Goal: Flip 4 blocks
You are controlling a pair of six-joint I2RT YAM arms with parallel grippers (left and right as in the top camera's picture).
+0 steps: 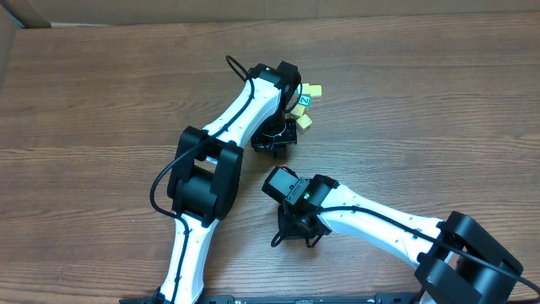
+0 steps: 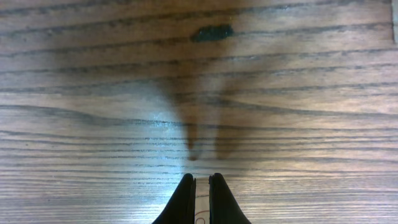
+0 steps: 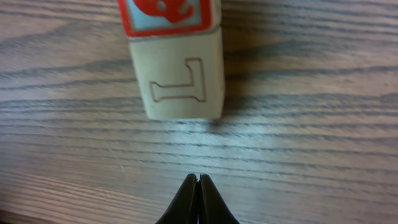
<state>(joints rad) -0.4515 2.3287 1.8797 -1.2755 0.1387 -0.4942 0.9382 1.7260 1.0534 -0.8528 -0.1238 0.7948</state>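
My right end effector [image 3: 198, 178] is pinched shut, empty. A letter block [image 3: 177, 84] sits just ahead, slightly left.

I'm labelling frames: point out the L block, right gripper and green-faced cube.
L block [image 3: 177, 87]: right wrist view, its L face.
right gripper [image 3: 198, 182]: right wrist view, between shut fingertips.
green-faced cube [image 1: 304, 101]: overhead view, top face.

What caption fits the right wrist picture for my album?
Shut right gripper poised just short of a pale block with an outlined L.
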